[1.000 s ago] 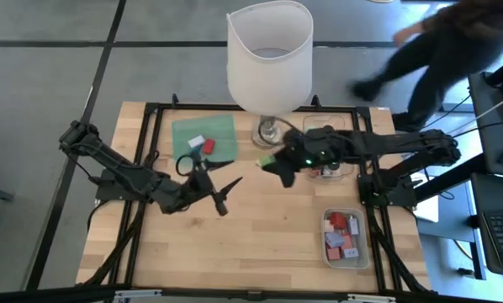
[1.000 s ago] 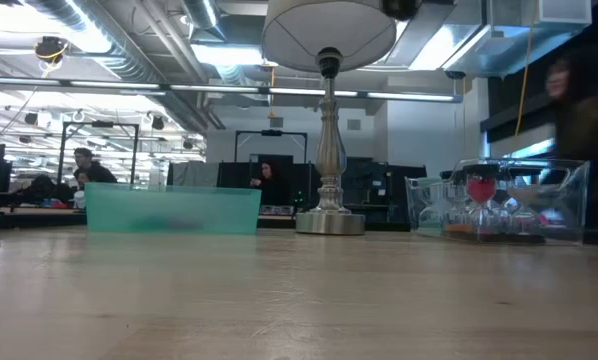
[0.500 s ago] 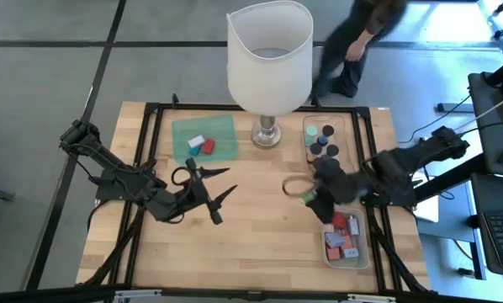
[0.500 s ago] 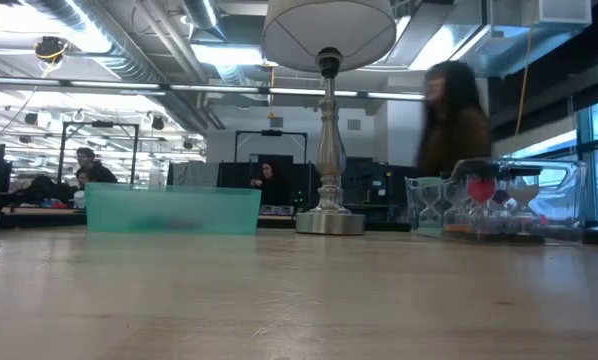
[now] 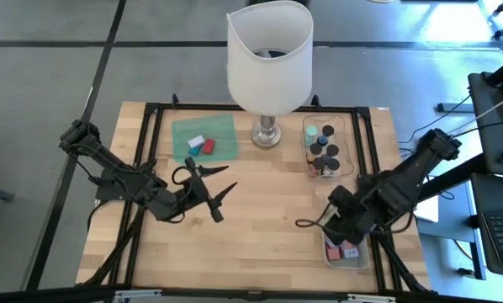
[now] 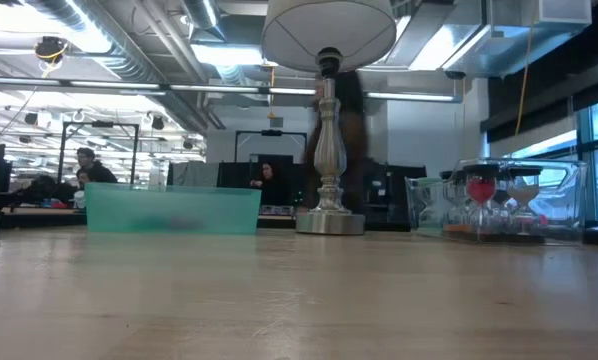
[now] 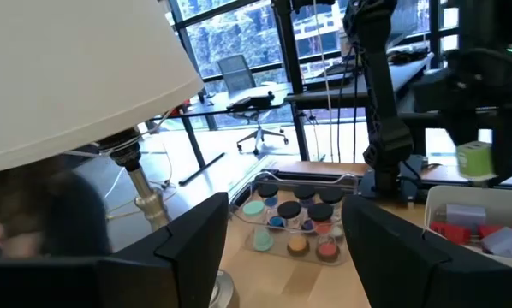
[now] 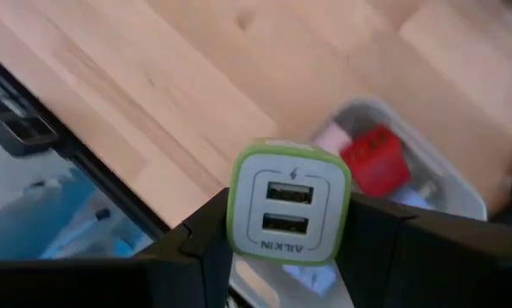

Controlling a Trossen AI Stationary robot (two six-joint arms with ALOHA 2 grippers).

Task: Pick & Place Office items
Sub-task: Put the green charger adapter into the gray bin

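Green-rimmed white USB charger block [image 8: 290,202]: clamped between right gripper [image 5: 334,225] fingers, now over near clear plastic tray [image 5: 365,255] holding red, pink, lavender blocks. A second ago same gripper was beside lamp base [image 5: 267,135], by far clear tray of dark-capped cylinders [image 5: 323,145]; has swung across bench [image 5: 260,227] to near tray. Meaning: transport nearly done, release into tray likely next. Left gripper [image 5: 217,192] waits mid-bench near green mat [image 5: 220,137], fingers apart, empty, barely shifted. Person behind bench is mostly hidden by lamp shade in high view.
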